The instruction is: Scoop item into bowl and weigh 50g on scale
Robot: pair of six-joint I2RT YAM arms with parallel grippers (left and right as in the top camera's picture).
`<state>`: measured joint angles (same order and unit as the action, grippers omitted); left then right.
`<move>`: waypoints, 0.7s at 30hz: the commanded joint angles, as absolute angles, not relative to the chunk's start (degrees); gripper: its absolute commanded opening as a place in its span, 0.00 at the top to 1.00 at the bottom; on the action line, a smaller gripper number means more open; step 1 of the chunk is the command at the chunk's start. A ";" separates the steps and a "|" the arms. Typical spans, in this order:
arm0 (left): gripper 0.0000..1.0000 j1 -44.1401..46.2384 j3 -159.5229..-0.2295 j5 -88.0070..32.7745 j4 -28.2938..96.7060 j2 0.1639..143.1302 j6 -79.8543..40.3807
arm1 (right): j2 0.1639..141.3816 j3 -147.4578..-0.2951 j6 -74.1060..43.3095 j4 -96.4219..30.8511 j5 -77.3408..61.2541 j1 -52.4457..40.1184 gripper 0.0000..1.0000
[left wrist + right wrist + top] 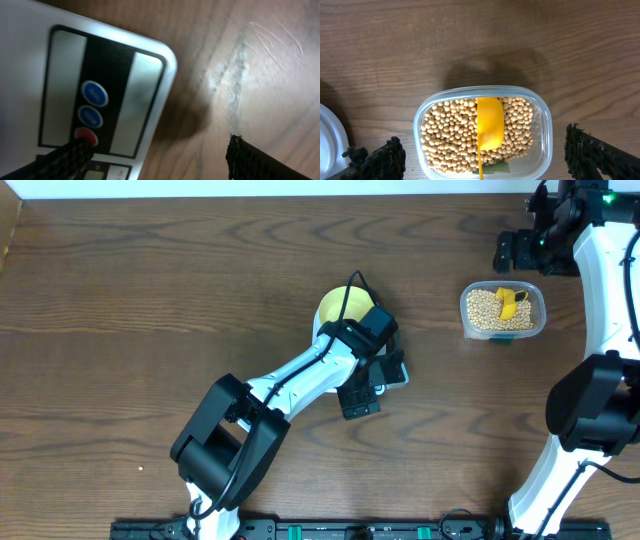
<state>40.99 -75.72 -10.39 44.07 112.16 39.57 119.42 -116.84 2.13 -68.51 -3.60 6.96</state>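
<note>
Left gripper [157,150] spread open over the scale [30,75], mid-frame by the bowl [338,305], right gripper [482,155] released near beans [450,135] and yellow scoop [490,122] in clear tub [543,117], upper right

Left arm [300,375] over scale [30,60] and bowl [335,305]; open table [150,280] around tub [466,310].

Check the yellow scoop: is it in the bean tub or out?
In. The yellow scoop lies on top of the soybeans inside the clear plastic tub.

Nothing can be read. The scale [30,75] has print on its blue buttons [94,93] and red print toward six o'clock, all too blurred.
</note>
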 commanded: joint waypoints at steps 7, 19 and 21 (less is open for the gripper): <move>0.12 35.05 -74.85 -18.35 48.64 114.52 50.81 | 119.52 -117.43 2.24 -68.51 -3.33 7.18 0.01; 0.02 38.46 -74.85 -16.86 50.72 114.52 56.47 | 119.52 -117.43 2.24 -68.51 -3.33 7.18 0.01; 0.02 38.61 -74.91 -17.26 51.37 114.21 57.52 | 119.52 -117.43 2.24 -68.53 -3.33 7.18 0.01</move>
<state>37.93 -75.90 -16.36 50.48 112.03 54.28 119.42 -116.84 2.13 -68.51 -3.60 6.96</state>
